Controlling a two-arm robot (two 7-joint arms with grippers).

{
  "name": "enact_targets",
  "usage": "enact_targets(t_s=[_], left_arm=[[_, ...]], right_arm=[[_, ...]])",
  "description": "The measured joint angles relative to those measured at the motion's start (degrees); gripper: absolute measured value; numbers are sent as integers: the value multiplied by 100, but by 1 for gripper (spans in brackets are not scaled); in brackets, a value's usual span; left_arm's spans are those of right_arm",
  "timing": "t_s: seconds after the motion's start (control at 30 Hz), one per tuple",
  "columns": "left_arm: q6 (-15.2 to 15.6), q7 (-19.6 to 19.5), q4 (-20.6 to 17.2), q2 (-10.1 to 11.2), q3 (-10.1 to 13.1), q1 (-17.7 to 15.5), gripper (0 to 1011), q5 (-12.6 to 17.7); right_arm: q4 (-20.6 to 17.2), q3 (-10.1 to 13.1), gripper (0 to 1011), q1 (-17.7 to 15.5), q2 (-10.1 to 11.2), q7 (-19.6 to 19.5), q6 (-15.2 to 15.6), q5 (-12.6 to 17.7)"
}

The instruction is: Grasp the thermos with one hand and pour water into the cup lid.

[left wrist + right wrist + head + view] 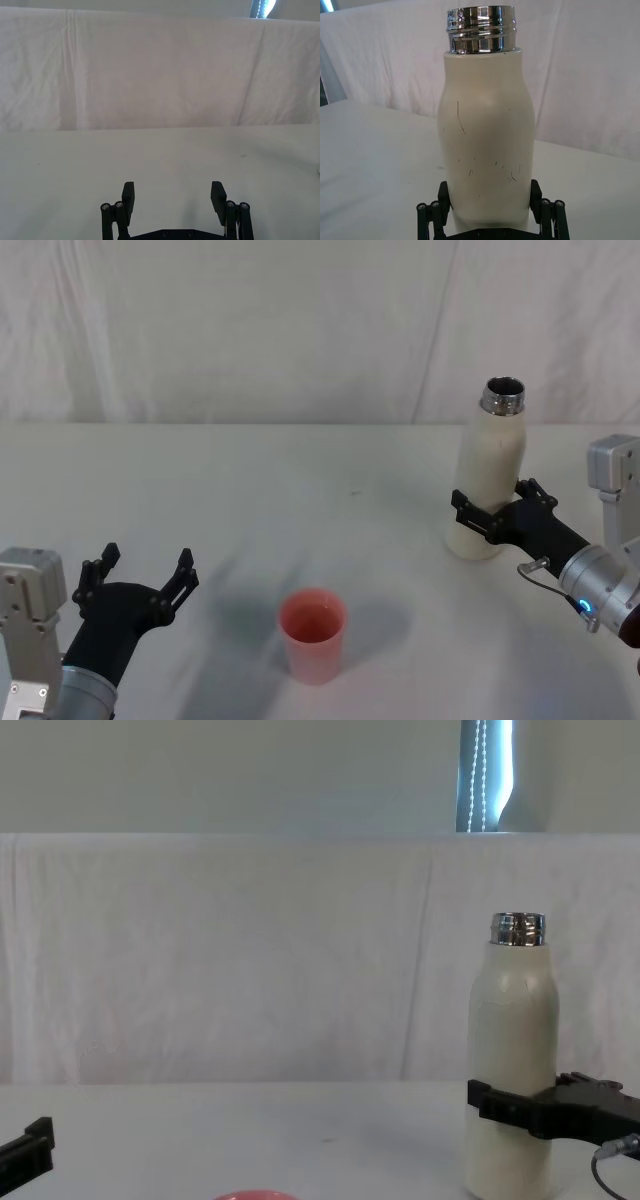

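The cream-white thermos stands upright on the table at the right, its steel neck open at the top. My right gripper is shut on the thermos low on its body, one black finger against each side. The right wrist view has the thermos between those fingers, and the chest view shows it from the side. The pink-red cup lid stands open-side up in the front middle; its rim peeks in at the chest view's lower edge. My left gripper rests open at the front left, holding nothing.
The white table has bare room between the cup lid and the thermos. A white cloth backdrop closes off the far edge. In the left wrist view my left gripper faces bare table.
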Motion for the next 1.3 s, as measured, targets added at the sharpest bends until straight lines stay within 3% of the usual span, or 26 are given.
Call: enact_targets(t_s=[1.3], left_arm=[[0, 0, 0, 0, 0, 0, 1001, 0]], right_arm=[[9, -6, 960, 0, -9, -41, 40, -70]])
